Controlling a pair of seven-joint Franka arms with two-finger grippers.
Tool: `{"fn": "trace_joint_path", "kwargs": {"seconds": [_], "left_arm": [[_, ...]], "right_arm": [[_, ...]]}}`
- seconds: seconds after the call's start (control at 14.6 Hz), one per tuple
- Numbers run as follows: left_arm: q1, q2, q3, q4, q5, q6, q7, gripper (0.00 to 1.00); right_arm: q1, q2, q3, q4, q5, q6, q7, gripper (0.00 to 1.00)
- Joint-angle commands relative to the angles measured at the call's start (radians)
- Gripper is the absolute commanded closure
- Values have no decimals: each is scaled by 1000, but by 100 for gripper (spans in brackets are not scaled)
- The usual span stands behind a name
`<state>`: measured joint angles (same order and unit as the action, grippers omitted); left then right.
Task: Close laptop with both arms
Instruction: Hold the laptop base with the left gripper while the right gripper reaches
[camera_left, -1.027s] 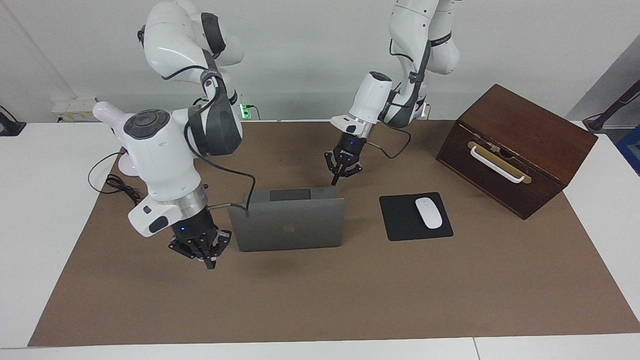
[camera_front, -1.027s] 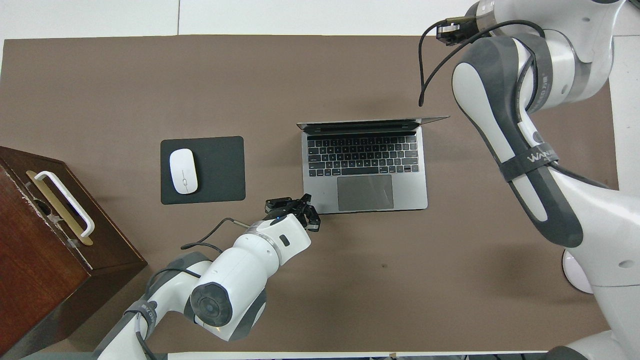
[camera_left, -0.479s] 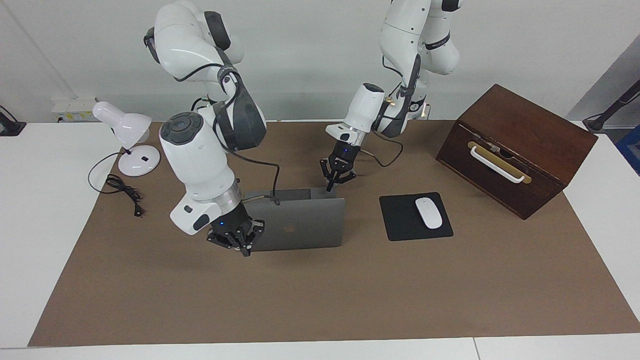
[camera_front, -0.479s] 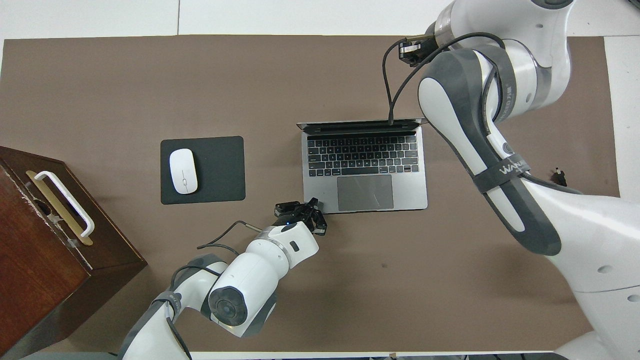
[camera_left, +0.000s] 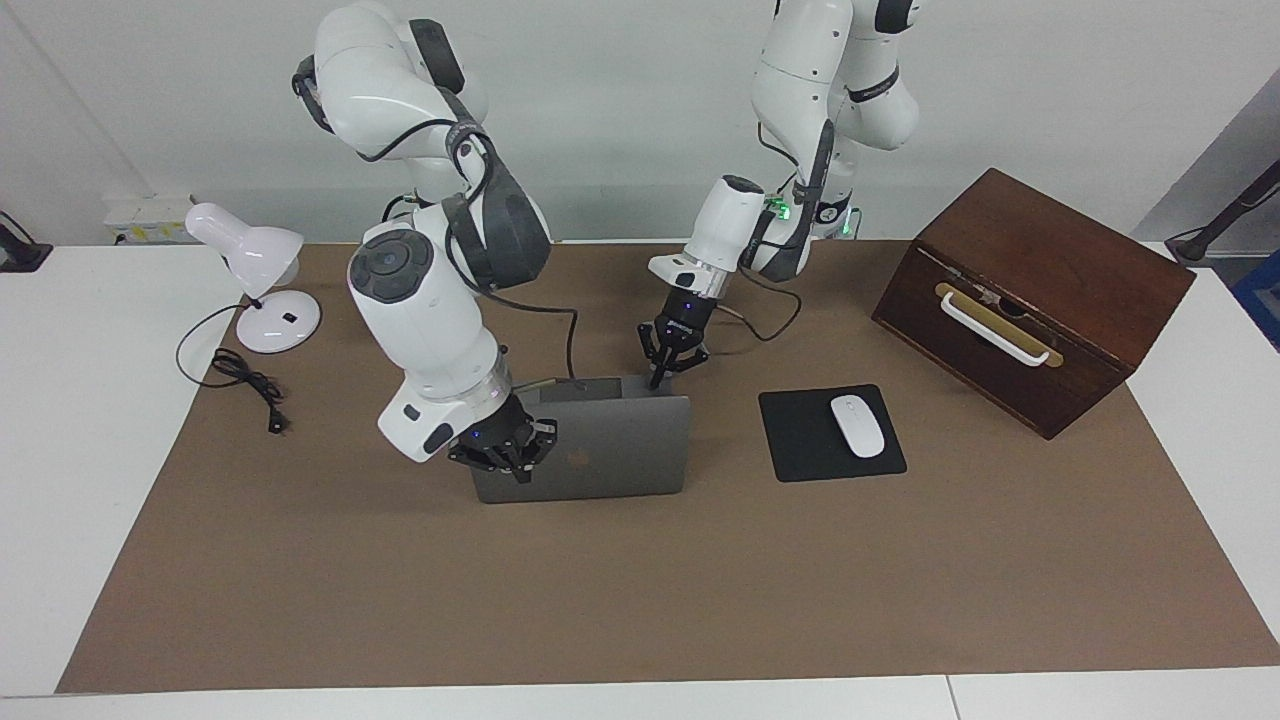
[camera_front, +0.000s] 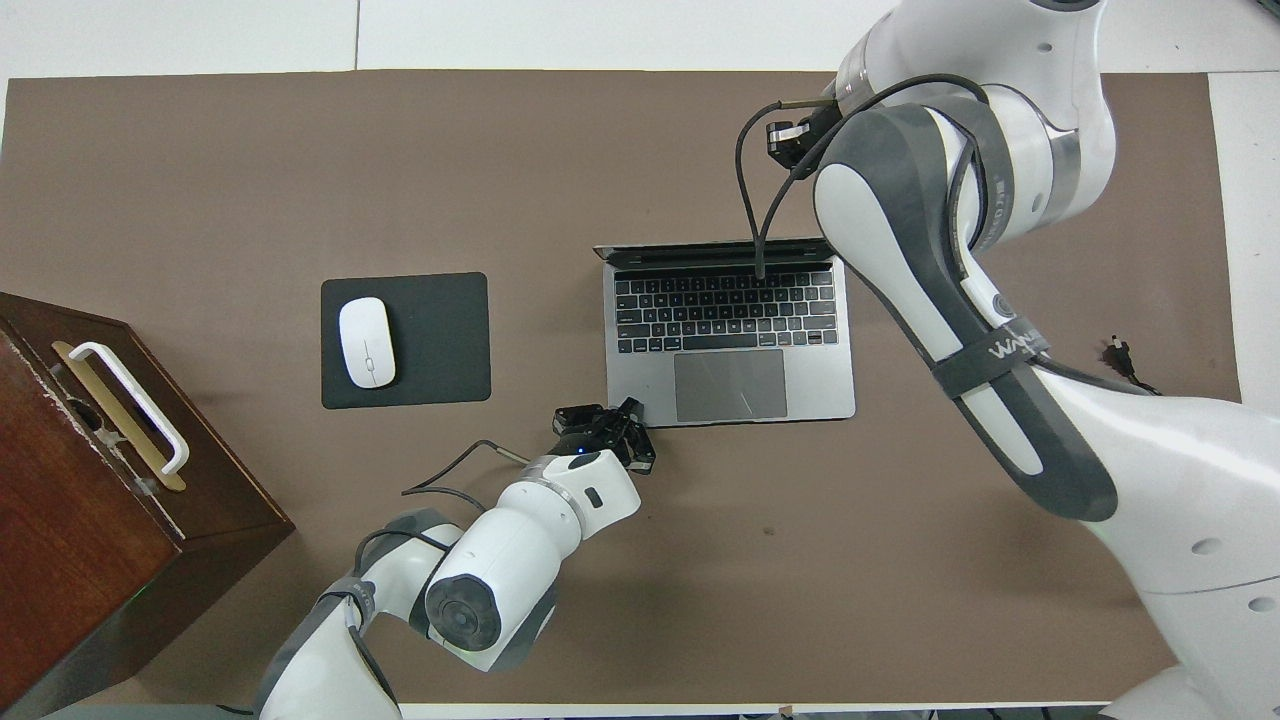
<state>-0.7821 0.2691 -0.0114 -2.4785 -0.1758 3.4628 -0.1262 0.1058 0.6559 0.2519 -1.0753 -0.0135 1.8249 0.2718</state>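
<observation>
Both clenched: right claw (camera_left: 520, 478) hovered behind the open laptop (camera_left: 610, 450) lid; left claw (camera_left: 656, 382) touched its near corner.

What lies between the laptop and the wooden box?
Between the laptop and the wooden box lies a black mouse pad with a white mouse on it, clear in both views.

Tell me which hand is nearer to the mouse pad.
Left. The left hand is at the laptop's corner beside the mouse pad; the right hand is short of its lid's outer face, toward the right arm's end.
</observation>
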Motion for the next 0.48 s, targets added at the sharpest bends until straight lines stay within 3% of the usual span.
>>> {"fn": "trace_joint_path", "kwargs": {"seconds": [0.0, 0.41], "left_arm": [[-9, 41, 16, 6, -13, 13, 74, 100], [12, 51, 16, 1, -13, 13, 132, 100]], "right_arm": [[-11, -7, 10, -6, 56, -42, 23, 100], [-14, -21, 10, -18, 118, -180, 32, 100]]}}
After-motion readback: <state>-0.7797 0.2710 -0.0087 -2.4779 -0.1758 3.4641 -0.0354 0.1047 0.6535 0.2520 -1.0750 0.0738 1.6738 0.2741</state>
